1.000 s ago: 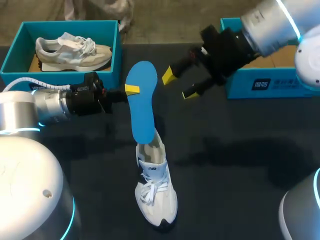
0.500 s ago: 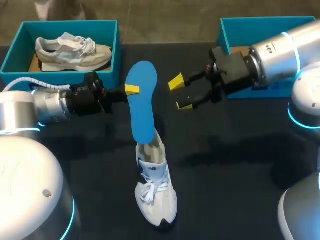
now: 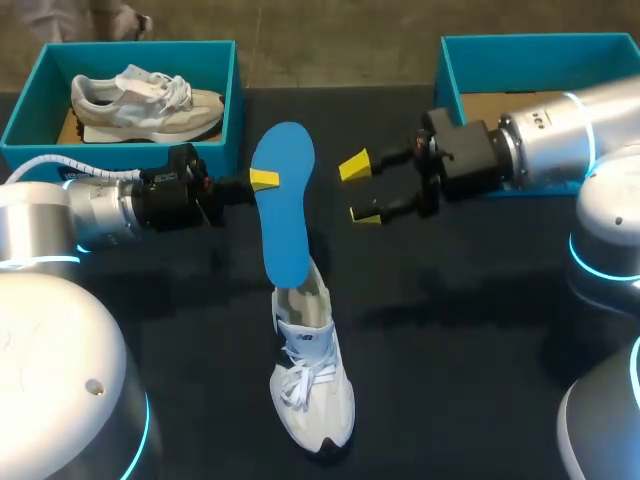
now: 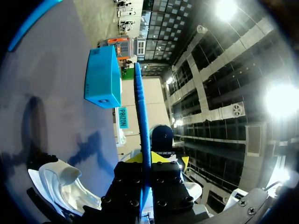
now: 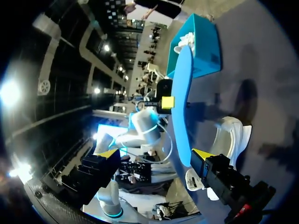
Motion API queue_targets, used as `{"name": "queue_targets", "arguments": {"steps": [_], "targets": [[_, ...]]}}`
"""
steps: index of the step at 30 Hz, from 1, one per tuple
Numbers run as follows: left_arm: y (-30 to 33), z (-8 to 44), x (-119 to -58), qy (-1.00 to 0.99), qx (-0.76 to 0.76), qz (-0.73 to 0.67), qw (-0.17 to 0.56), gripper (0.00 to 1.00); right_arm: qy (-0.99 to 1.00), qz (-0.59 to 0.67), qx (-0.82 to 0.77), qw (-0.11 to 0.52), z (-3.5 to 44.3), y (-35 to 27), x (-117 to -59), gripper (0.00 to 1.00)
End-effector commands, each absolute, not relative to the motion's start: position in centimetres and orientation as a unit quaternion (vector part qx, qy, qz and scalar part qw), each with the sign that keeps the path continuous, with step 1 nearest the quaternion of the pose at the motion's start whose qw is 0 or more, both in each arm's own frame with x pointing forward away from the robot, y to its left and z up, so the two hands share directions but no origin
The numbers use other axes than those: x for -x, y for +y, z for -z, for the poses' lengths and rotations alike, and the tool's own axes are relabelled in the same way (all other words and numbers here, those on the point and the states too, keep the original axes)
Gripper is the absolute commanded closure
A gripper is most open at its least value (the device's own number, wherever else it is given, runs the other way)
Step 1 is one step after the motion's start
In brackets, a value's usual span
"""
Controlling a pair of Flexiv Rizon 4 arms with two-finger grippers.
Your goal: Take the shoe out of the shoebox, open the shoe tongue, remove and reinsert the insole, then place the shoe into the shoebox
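Blue insole [image 3: 283, 205] stands up from the table [image 3: 480, 330] in the head view. The left gripper [image 3: 262, 180] is clamped on its left edge near the far, rounded end. Its near end meets the collar of the white shoe [image 3: 310, 370], which lies toe-near on the table; I cannot tell whether it is inside. The right gripper [image 3: 360, 190] hangs just right of the insole with its fingers spread wide, touching nothing. A second shoe [image 3: 150, 100] lies in the left box [image 3: 20, 120], and the right box [image 3: 520, 50] sits far right. Over the last second the right arm has swung down from above the right box. It now lies low across that box's near wall, with its tips a little nearer and lower than half a second ago. Insole, shoe and left arm have not moved.

From the left wrist, the insole [image 4: 141, 116] shows edge-on, pinched between the fingers of the left gripper [image 4: 156, 159]. The shoe [image 4: 65, 186] lies beside and below it. The right box [image 4: 102, 77] is ahead across the table.

From the right wrist, the right gripper [image 5: 155, 154] shows both yellow tips far apart. The insole [image 5: 180, 107] stands ahead of the gap, touching neither tip. The left gripper's tip [image 5: 167, 101] presses the insole's edge. The shoe [image 5: 229, 135] lies under the insole, and the left box [image 5: 198, 46] is beyond.
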State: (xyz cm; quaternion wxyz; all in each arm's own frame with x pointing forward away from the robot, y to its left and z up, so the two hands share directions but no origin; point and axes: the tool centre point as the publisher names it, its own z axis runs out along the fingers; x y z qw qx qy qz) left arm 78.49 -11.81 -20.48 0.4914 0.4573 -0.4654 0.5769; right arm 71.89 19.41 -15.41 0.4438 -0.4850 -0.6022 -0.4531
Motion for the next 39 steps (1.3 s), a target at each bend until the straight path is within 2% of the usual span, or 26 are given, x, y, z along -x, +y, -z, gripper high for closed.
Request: {"name": "queue_targets", "arguments": {"steps": [1, 10, 12, 16, 23, 30, 34, 39], "targets": [[-11.8, 20.4, -78.4, -0.465, -0.459, -0.576, 0.49, 1.0, -0.58, 0.468, 0.512, 0.428, 15.5, 19.3, -71.0, 0.0], [-11.8, 20.4, -78.4, -0.465, -0.459, -0.576, 0.49, 1.0, -0.58, 0.468, 0.512, 0.428, 15.5, 19.3, -71.0, 0.0], [-11.5, 20.0, -78.3, -0.488, -0.425, -0.606, 0.463, 1.0, -0.58, 0.468, 0.512, 0.428, 15.5, 19.3, -71.0, 0.0], [-11.0, 19.1, -77.9, -0.553, -0.332, -0.685, 0.339, 1.0, -0.58, 0.468, 0.512, 0.428, 15.5, 19.3, -71.0, 0.0], [-10.2, 18.8, -77.1, -0.604, -0.174, -0.755, 0.187, 1.0, -0.58, 0.468, 0.512, 0.428, 15.5, 19.3, -71.0, 0.0], [-10.7, 18.1, -76.4, -0.642, -0.058, -0.762, 0.061, 1.0, -0.58, 0.468, 0.512, 0.428, 15.5, 19.3, -71.0, 0.0], [-11.4, 18.2, -76.1, -0.667, -0.008, -0.744, -0.041, 1.0, -0.58, 0.468, 0.512, 0.428, 15.5, 19.3, -71.0, 0.0], [-11.4, 18.2, -76.1, -0.667, -0.008, -0.744, -0.041, 1.0, -0.58, 0.468, 0.512, 0.428, 15.5, 19.3, -71.0, 0.0]]}}
